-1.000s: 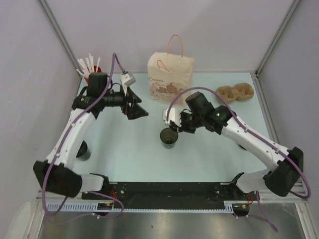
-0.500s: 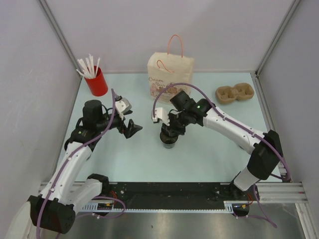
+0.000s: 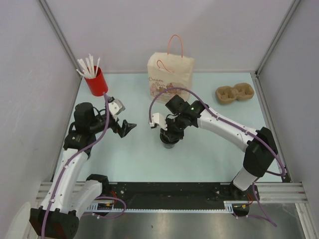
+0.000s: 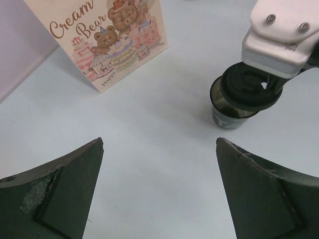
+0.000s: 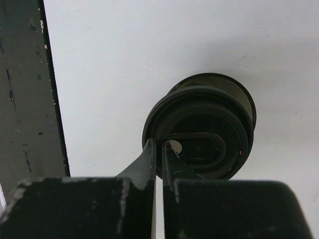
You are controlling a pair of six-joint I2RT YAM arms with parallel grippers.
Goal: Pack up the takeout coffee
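R gripper (image 5: pixel 158 149) is clenched on the rim of a black lid (image 5: pixel 209 107), fingertips pressed together, prob. to cap the drink before packing. Directly under the lid sits the takeout coffee (image 4: pixel 222 112), upright on the table (image 4: pixel 149 99), lid tilted and off-centre over its mouth. Off to this hand's side, L gripper (image 4: pixel 159 144) hangs released, jaws wide, aimed at the cup, apparently on standby. Beyond both stands the paper bag (image 4: pixel 99 45). Unclear whether the lid is seated. Cup contents hidden; bag mouth cut off in wrist view.
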